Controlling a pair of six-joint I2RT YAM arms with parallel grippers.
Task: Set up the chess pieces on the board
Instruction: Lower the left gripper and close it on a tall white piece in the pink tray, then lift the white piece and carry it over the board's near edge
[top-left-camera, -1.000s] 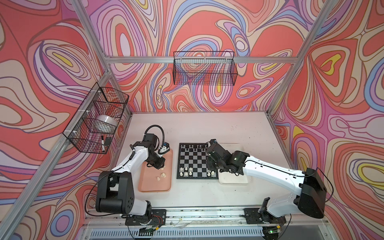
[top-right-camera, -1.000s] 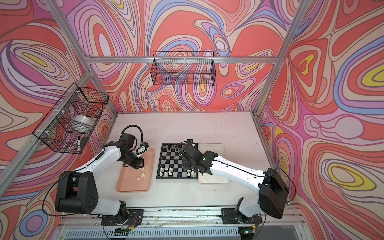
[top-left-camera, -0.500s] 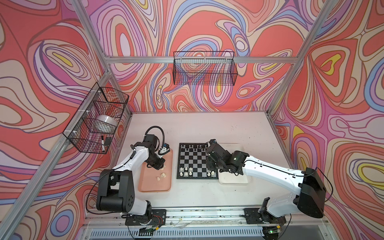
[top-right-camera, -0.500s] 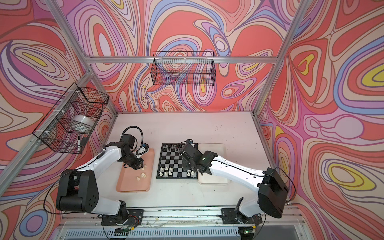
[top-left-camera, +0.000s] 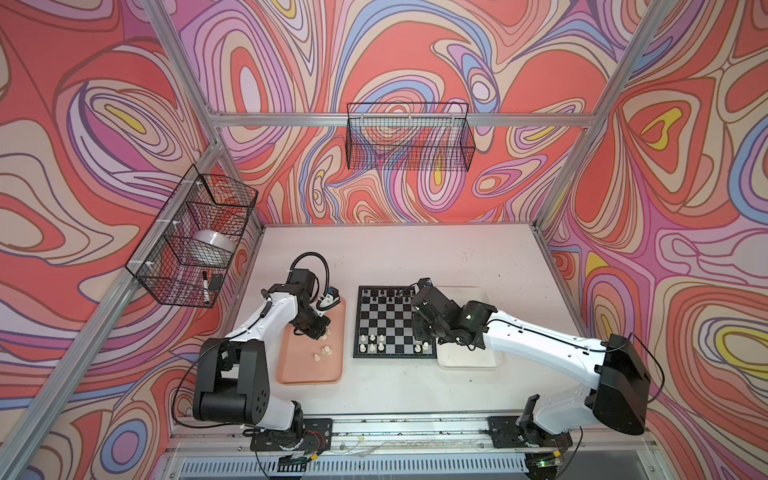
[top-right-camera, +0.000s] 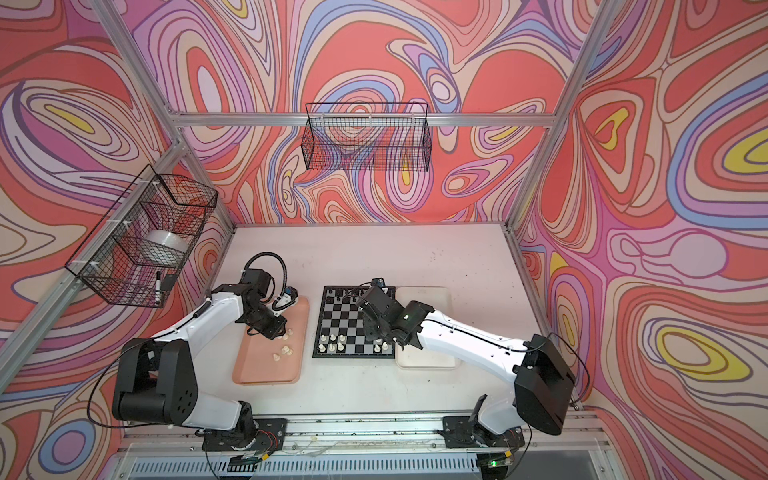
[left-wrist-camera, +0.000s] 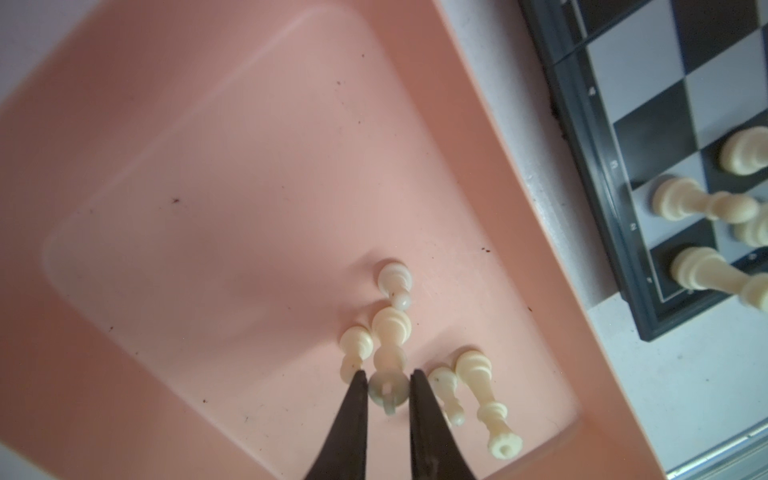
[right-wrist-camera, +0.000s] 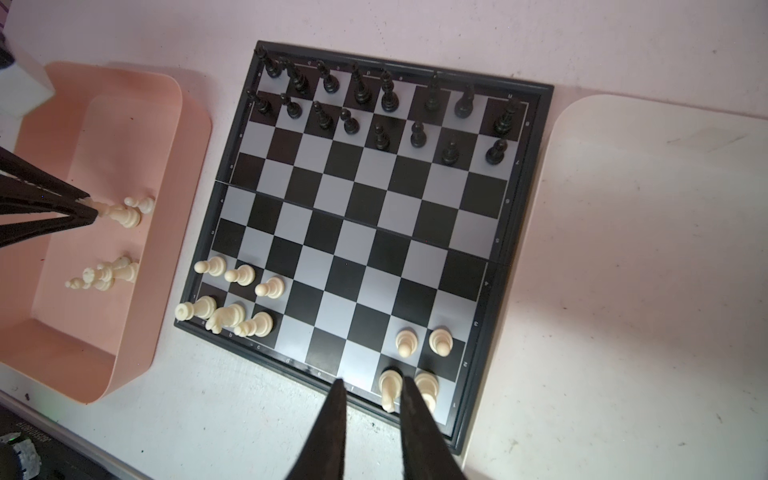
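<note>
So far, I judge the job well past halfway. Left of the board (right-wrist-camera: 374, 216), the pink tray (left-wrist-camera: 208, 166) holds a handful of loose cream pieces (left-wrist-camera: 482, 386), none yet placed. My left gripper (left-wrist-camera: 388, 372) is down in that tray with its jaws pinched onto the round head of one tall cream piece (left-wrist-camera: 390, 328). The base looks to be on the tray floor, so I take this as a grasp and not yet a lift.

On the board itself, the black pieces (right-wrist-camera: 361, 89) fill the two far rows, eight and eight, so that side looks finished. The cream side is only part done. A left group (right-wrist-camera: 241, 274) of six stands at the board's near left corner and a right group (right-wrist-camera: 440, 340) of four at its near right corner. The middle squares of the two near rows are bare.

My right gripper (right-wrist-camera: 372, 380) hovers over the board's near edge, just beside that right group, jaws slightly parted with nothing between them. Right of the board, the white tray (right-wrist-camera: 644, 249) shows no pieces that I can see.

What is left, as I read it, is carrying the loose cream pieces over to the bare squares.
</note>
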